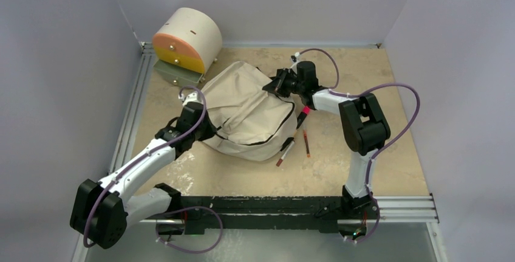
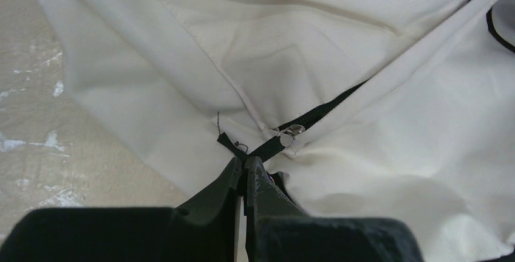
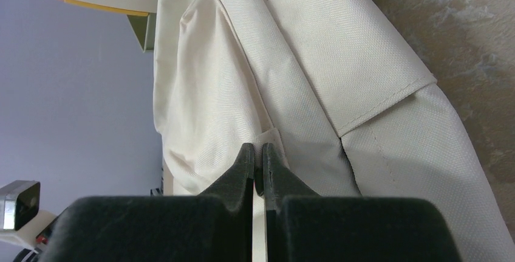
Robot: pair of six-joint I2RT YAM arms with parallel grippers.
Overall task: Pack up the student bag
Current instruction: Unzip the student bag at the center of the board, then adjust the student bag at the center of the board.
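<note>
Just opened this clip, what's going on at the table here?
Both arms have hold of the beige backpack lying on the table. The left gripper has its jaws shut on the black zipper pull tab at the bag's near-left edge. The right gripper pinches a fold of the fabric on the far-right side. A few pens lie beside the bag, not yet packed.

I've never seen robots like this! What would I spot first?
The cream student bag lies mid-table, with both grippers pinching it: the left gripper shut on its black zipper pull, the right gripper on a fabric fold at the far side. A cream-and-orange drawer unit sits in the far left corner.
</note>
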